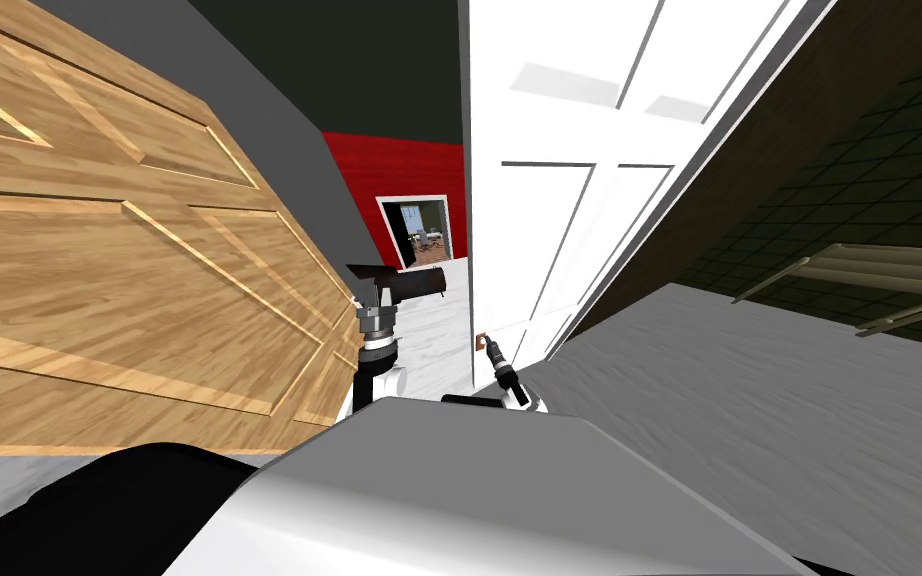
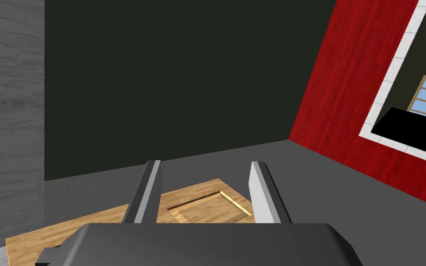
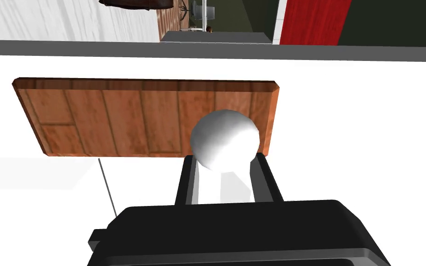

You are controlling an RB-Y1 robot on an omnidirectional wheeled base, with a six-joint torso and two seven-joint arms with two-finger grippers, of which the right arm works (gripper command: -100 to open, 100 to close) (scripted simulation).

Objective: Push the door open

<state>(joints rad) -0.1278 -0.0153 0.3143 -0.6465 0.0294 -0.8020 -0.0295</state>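
Observation:
A white panelled door (image 1: 569, 200) stands ahead and slightly to my right, with a gap at its left edge. In the right wrist view a round, pale grey knob (image 3: 225, 138) sits on a brown wooden plate (image 3: 115, 115) fixed to the white door (image 3: 346, 138). My right gripper (image 3: 225, 159) is shut on the knob, its fingers pressing the knob's sides. In the head view that gripper (image 1: 486, 342) is small, at the door's edge by the plate (image 1: 478, 341). My left gripper (image 2: 206, 166) is open and empty, held up beside a wooden door (image 2: 193, 208); the head view shows the left gripper (image 1: 399, 285) to the left of the gap.
A large wooden panelled door (image 1: 99, 280) fills the left side, close to my left arm. Through the gap I see a red wall (image 1: 399, 170) with a white-framed opening (image 1: 419, 230) and pale floor. A dark, tiled wall (image 1: 749, 420) runs along my right.

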